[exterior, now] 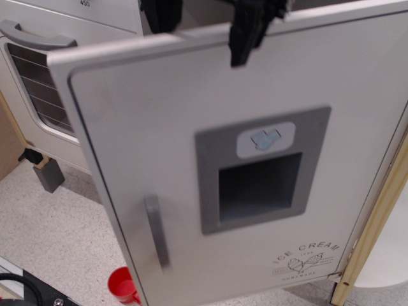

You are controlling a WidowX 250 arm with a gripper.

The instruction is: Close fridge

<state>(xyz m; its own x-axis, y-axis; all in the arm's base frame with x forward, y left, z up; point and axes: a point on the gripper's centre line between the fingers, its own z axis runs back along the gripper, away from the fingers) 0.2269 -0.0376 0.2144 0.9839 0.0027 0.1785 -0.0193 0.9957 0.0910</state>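
The fridge fills most of the view — its big white door faces us almost square on, swung out in front of the cabinet, with the top edge running slanted across the upper part of the scene. On the door sits a grey recessed dispenser panel with a small white tab above the dark hollow. Lower right of that is the faint "ICE CREAM" logo. Near the door's left edge stands the grey vertical handle.

Behind the door on the left is the white oven, only partly in sight, with its barred window and a curved grey handle across the top.

The black gripper hangs over the top edge of the fridge door — one finger comes down the front face, the other dark finger sits behind the edge further left. The fingers stand apart with the door edge between them; whether they actually press on it I cannot tell.

Down on the speckled floor, a small red cup peeks out below the door's lower left corner. A pale wooden post runs up the right side.
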